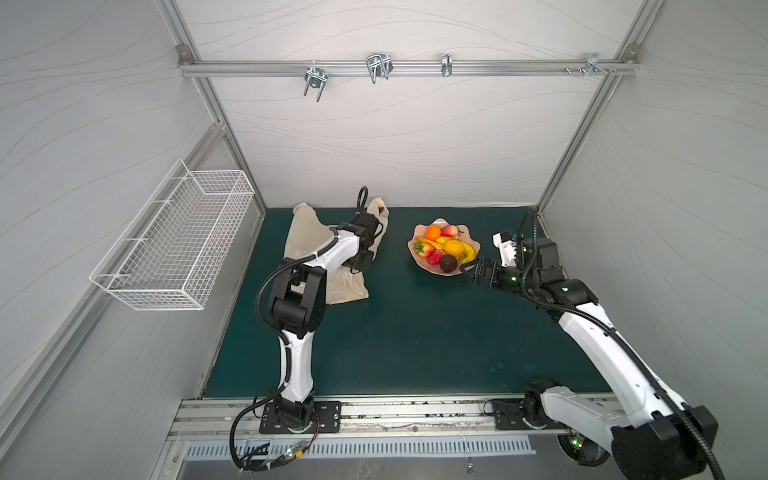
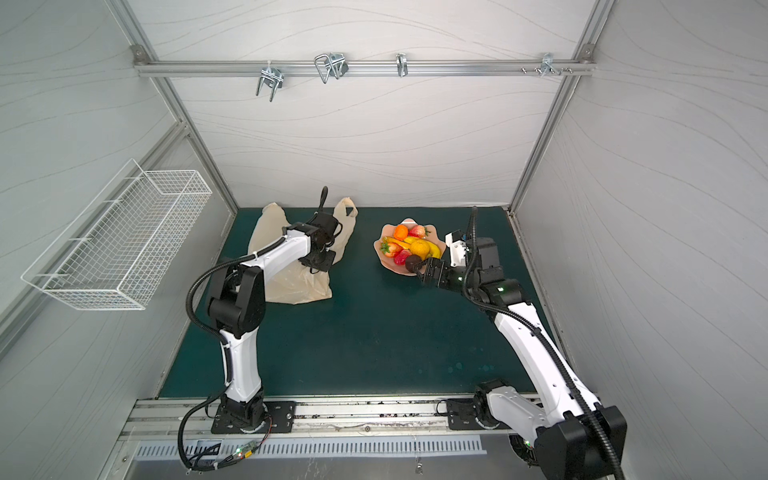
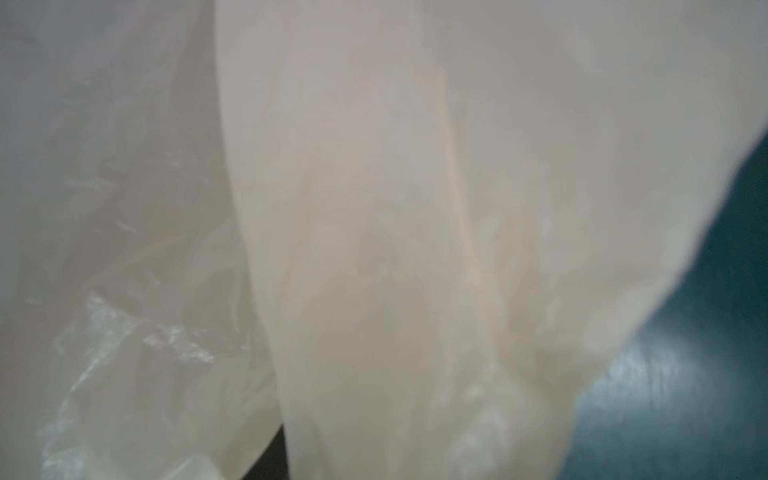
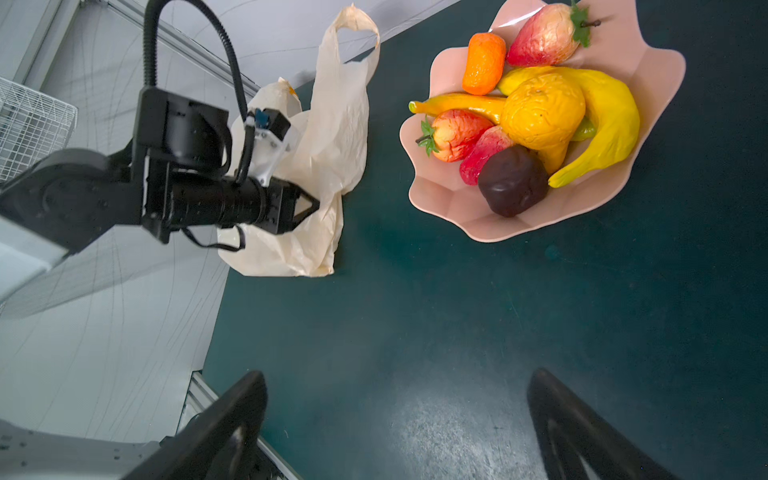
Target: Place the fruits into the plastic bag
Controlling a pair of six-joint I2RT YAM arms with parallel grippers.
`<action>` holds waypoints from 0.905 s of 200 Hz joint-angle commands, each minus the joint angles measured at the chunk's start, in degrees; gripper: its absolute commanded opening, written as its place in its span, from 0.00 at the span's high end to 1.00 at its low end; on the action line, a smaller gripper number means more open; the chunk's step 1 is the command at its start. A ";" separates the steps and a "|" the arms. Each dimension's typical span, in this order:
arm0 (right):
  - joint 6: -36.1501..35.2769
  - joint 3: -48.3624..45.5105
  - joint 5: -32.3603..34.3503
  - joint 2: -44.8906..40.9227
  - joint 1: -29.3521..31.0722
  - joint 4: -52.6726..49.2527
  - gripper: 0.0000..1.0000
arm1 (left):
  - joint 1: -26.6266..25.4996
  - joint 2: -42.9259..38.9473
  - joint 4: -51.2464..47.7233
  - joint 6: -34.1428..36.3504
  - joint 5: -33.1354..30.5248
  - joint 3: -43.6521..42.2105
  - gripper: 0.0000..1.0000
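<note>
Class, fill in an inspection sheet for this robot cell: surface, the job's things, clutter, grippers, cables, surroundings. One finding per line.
surface: dark green mat, carrying only bag and bowl.
job's things: fruits all piled in the pink bowl; plastic bag slumped at the left.
clutter: nothing seen.
grippers: left gripper closing at the bag, still part open; right gripper open, empty, beside the bowl.
cables: black hoses along both arms; loose wires by the front rail.
surroundings: wire basket on the left wall; hooks on the rear rail.
</note>
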 commanded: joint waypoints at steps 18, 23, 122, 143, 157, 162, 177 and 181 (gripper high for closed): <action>0.93 1.57 0.68 2.88 0.32 1.64 0.01 | -3.77 -13.10 3.89 5.18 3.98 -9.84 0.65; 0.98 1.66 0.70 3.17 0.34 1.69 0.01 | -4.42 -14.18 3.64 5.57 4.22 -11.35 0.65; 3.86 3.76 0.01 3.56 -0.85 -2.54 0.01 | -23.22 -39.47 -3.40 14.87 4.90 -34.18 0.66; 5.28 4.38 -1.82 2.34 -3.10 -3.01 0.01 | -25.38 -44.85 -7.18 19.17 6.01 -36.65 0.65; 6.09 4.64 -3.07 1.45 -4.67 -3.19 0.01 | -25.75 -47.77 -10.81 22.53 7.10 -37.68 0.65; 6.23 4.78 -3.47 1.19 -5.09 -3.34 0.01 | -25.89 -48.78 -12.25 24.07 7.53 -38.03 0.65; 6.49 5.18 -3.85 0.54 -5.77 -3.91 0.01 | -26.00 -51.51 -15.50 27.88 7.06 -39.53 0.64; 6.52 5.26 -3.90 0.47 -5.83 -4.08 0.01 | -26.00 -52.22 -16.10 28.91 6.63 -40.03 0.64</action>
